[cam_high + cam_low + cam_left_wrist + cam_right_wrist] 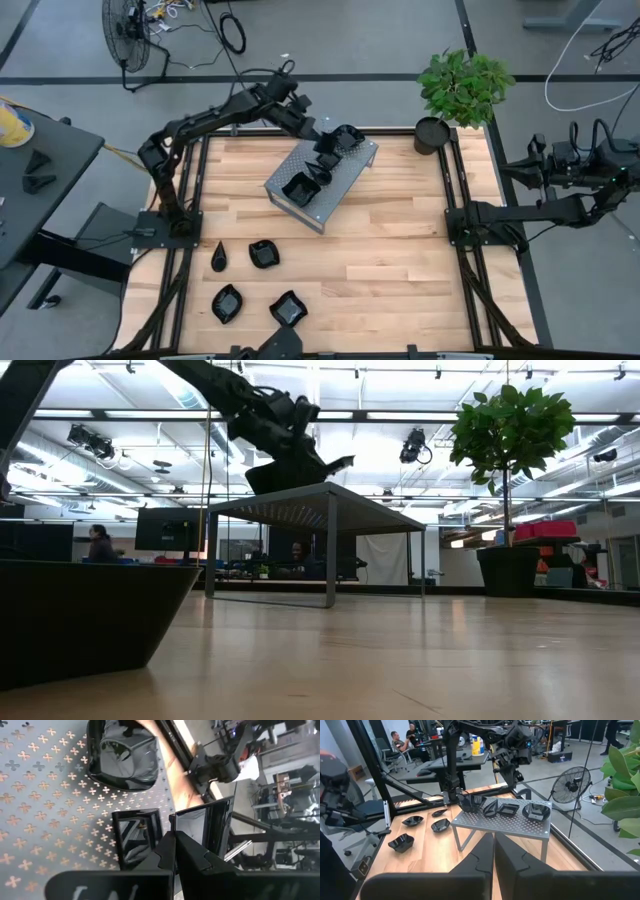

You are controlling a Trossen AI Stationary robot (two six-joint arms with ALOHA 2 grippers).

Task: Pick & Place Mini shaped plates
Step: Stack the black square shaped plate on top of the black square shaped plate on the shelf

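Wooden table (380,250): a butcher-block top framed by black rails, seen from above with one arm mounted on each side.

Perforated grey metal stand (322,178): it sits on legs at the far centre of the table, turned at an angle. Its top is punched with small cross-shaped holes.

Potted plant (462,85): a leafy green plant in a round black pot (432,135) at the far right corner of the table, well apart from the stand.

Left arm: it reaches from its base at the left edge over the far end of the stand. The left gripper (175,851) has its jaws closed on the rim of a square black plate (205,827), which hangs tilted above the stand's far edge.

Right arm: it is folded back beyond the right edge of the table. The right gripper (493,851) hangs clear of the work with its jaws closed and nothing between them.

Mini shaped plates on the stand: a wavy-rimmed dish (123,756) and a second square plate (134,836) lie just beside the held one; another dish (300,187) rests at the near end.

Mini shaped plates on the table: four lie near the left front, namely a teardrop plate (219,257), a rounded dish (264,253), and two more (227,302) (288,309) closer to the front edge.
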